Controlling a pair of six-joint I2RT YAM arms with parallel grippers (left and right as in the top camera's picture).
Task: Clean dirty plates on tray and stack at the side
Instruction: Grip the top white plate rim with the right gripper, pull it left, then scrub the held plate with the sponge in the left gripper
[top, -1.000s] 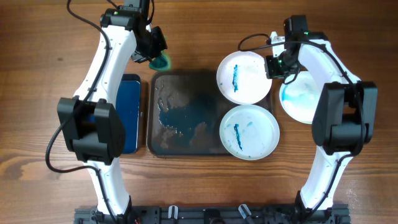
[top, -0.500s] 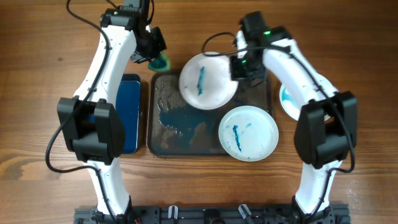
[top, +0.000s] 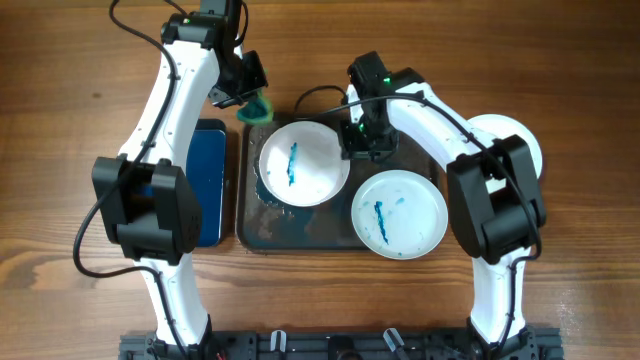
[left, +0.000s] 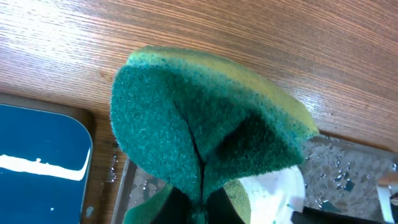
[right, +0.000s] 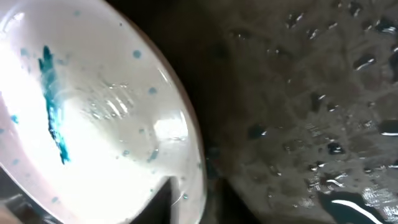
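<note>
Jaws first, on the left side: the left gripper (top: 250, 98) is clamped on a green-and-yellow sponge (left: 205, 124), folding it so the scrubbing face bulges outward. It's poised just off the back-left corner of the tray (top: 300, 228). Beside it lies a small black tray (top: 207, 180) with a blue inside, nothing on it.

Now to the middle, where the wet tray has the action. One streaked plate (top: 300, 165) sits over its left half, right by the sponge, and the right gripper (top: 353, 147) has its fingers open around its right rim. That looks like presenting it for a scrub, with drips landing in the tray. A second dirty plate (top: 400, 212) waits front-right, overhanging the rim.

Far right, a third plate (top: 522, 140) lies on the table, partly behind the right arm, likely the stacking spot.
</note>
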